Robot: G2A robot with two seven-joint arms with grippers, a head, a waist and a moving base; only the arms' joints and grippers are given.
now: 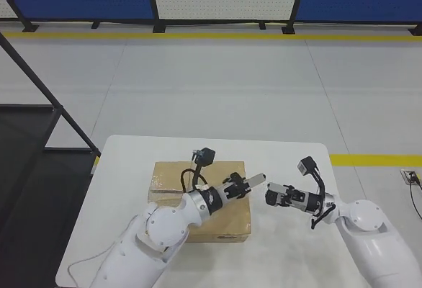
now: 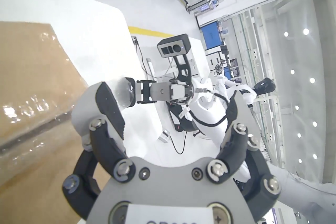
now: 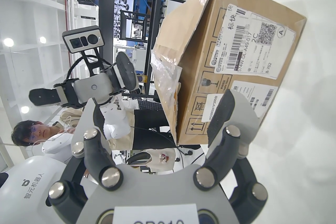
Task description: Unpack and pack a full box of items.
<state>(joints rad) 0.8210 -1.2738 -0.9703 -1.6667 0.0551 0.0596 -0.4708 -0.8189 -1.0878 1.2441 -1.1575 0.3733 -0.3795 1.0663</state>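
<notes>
The cardboard box (image 1: pixel 169 181) sits closed on the white table (image 1: pixel 286 241), near the table's middle and a little toward 9 o'clock in the top view. Glossy clear tape (image 3: pixel 165 72) runs along its top seam, wrinkled at the end, and white shipping labels (image 3: pixel 252 46) cover the side wall that faces 3 o'clock. The left gripper (image 1: pixel 253 180) reaches across the box top, its arm coming in from 7 o'clock. Its tips poke out past the box's 3 o'clock edge near the far corner, and its fingers (image 2: pixel 107 101) stand apart with nothing between them. It appears to hover just above the cardboard rather than rest on it, though the height is hard to judge from above. The right gripper (image 1: pixel 271 194) is over bare table just beside the box at 3 o'clock. It points toward 9 o'clock, nose to nose with the left gripper and close to it. Its fingers (image 3: pixel 225 109) are also spread wide and hold nothing, with the labelled wall of the box in front of them.
</notes>
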